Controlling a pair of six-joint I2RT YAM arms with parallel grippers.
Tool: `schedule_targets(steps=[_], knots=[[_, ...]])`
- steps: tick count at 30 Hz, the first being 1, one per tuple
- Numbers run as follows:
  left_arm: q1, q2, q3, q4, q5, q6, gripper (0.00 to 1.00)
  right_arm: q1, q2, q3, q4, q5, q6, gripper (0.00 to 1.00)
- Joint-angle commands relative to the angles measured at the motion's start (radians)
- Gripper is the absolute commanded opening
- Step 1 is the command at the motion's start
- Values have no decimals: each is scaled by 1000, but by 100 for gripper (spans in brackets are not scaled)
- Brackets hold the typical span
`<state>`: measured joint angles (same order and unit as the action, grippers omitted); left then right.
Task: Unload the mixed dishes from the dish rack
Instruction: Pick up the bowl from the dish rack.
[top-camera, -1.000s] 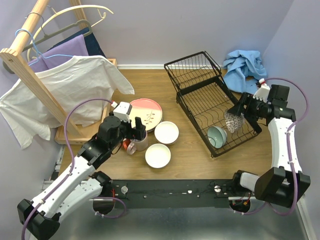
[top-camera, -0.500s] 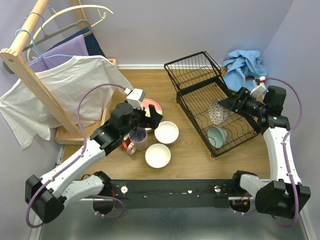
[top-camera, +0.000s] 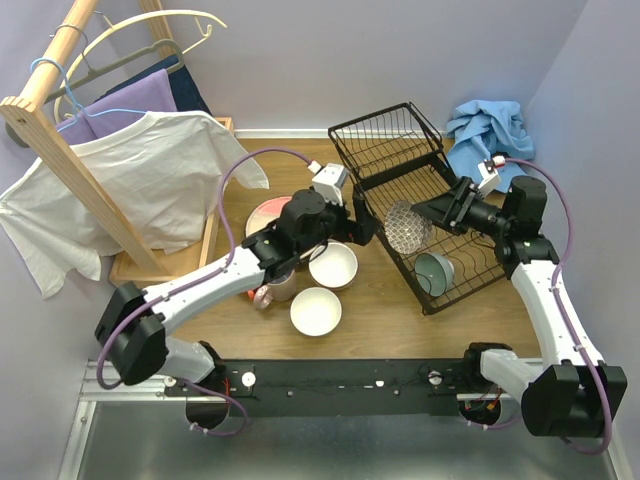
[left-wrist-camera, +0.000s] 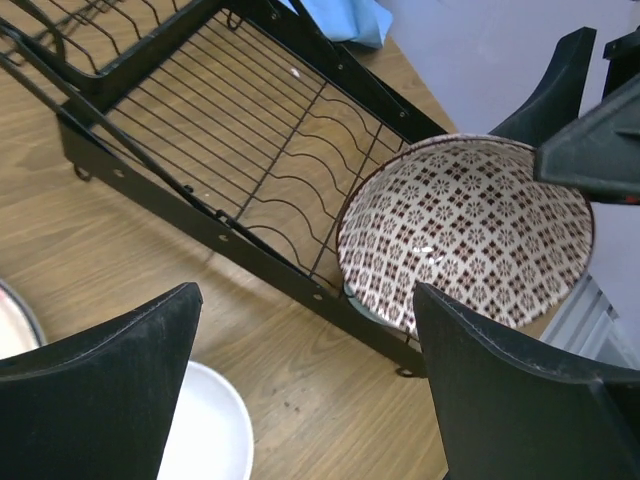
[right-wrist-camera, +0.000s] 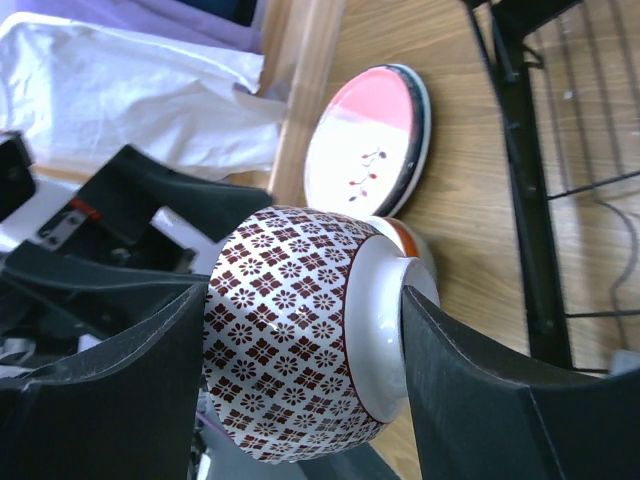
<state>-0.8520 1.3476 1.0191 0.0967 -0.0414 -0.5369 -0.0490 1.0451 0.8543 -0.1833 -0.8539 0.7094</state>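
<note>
My right gripper (top-camera: 418, 220) is shut on a patterned bowl (top-camera: 402, 227), one finger on its rim side and one on its white foot, holding it on its side above the left edge of the black dish rack (top-camera: 400, 160). The right wrist view shows the bowl (right-wrist-camera: 290, 350) filling the right gripper (right-wrist-camera: 300, 390). A pale-green bowl (top-camera: 433, 271) stands in the rack. My left gripper (top-camera: 362, 228) is open and empty just left of the bowl (left-wrist-camera: 465, 230), its fingers (left-wrist-camera: 100, 390) wide apart. On the table lie the pink-and-cream plate (top-camera: 268, 213), two white bowls (top-camera: 333, 265) and mugs (top-camera: 272, 288).
A wooden clothes stand (top-camera: 70, 150) with a white shirt (top-camera: 130, 170) and hangers fills the left side. A blue cloth (top-camera: 490, 130) lies at the back right beside the rack. An orange mug (right-wrist-camera: 407, 236) shows behind the held bowl.
My left arm left the mugs and swung right, toward the rack. My right gripper carried the patterned bowl leftward over the rack, toward the left gripper.
</note>
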Motion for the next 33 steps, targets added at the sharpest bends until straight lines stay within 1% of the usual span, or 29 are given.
schedule_targets(steps=[1, 4, 6, 7, 10, 11, 13, 14, 16, 17, 19, 20, 21, 22, 23, 25, 26, 28, 29, 31, 32, 33], knots=[[-18, 77, 47, 109, 12, -75, 93, 38, -30, -23, 165, -62, 114, 24], [-19, 119, 58, 109, -11, -106, 88, 46, -28, -31, 174, -60, 137, 24], [-19, 142, 62, 112, -14, -112, 84, 47, -28, -43, 218, -63, 168, 24], [-21, 151, 64, 113, -12, -117, 82, 69, -28, -50, 250, -65, 182, 24], [-21, 173, 68, 123, -3, -127, 71, 78, -28, -75, 310, -73, 232, 24], [-21, 183, 70, 129, 3, -135, 62, 80, -28, -80, 320, -70, 240, 24], [-21, 193, 72, 144, 23, -147, 54, 86, -28, -90, 343, -71, 257, 24], [-21, 202, 75, 149, 29, -152, 46, 87, -28, -93, 347, -71, 260, 24], [-21, 209, 78, 159, 40, -164, 35, 90, -30, -97, 354, -71, 263, 24], [-21, 214, 76, 164, 41, -167, 23, 92, -31, -100, 351, -70, 262, 24], [-21, 208, 70, 175, 40, -175, 9, 90, -34, -101, 340, -65, 254, 24], [-21, 199, 59, 179, 41, -173, 0, 90, -34, -103, 332, -63, 249, 25], [-21, 193, 53, 179, 41, -175, 0, 90, -36, -101, 325, -57, 234, 26], [-19, 185, 49, 176, 40, -169, 0, 92, -39, -100, 302, -53, 223, 29], [-19, 168, 38, 170, 23, -166, 0, 90, -40, -97, 286, -48, 211, 38], [-18, 150, 32, 149, 6, -141, 0, 90, -45, -80, 225, -28, 162, 51], [-16, 130, 27, 138, -11, -130, 0, 90, -48, -74, 203, -21, 145, 64], [-15, 107, 24, 100, -29, -115, 0, 90, -53, -55, 139, 3, 95, 76], [-12, 87, 19, 86, -38, -98, 0, 90, -54, -51, 125, 9, 79, 87], [-10, 62, 16, 42, -69, -75, 0, 90, -60, -43, 96, 18, 45, 97], [-10, 35, 12, 26, -84, -57, 0, 90, -62, -41, 90, 19, 38, 100], [-9, 21, 7, -7, -107, -46, 0, 90, -63, -38, 82, 22, 16, 100]])
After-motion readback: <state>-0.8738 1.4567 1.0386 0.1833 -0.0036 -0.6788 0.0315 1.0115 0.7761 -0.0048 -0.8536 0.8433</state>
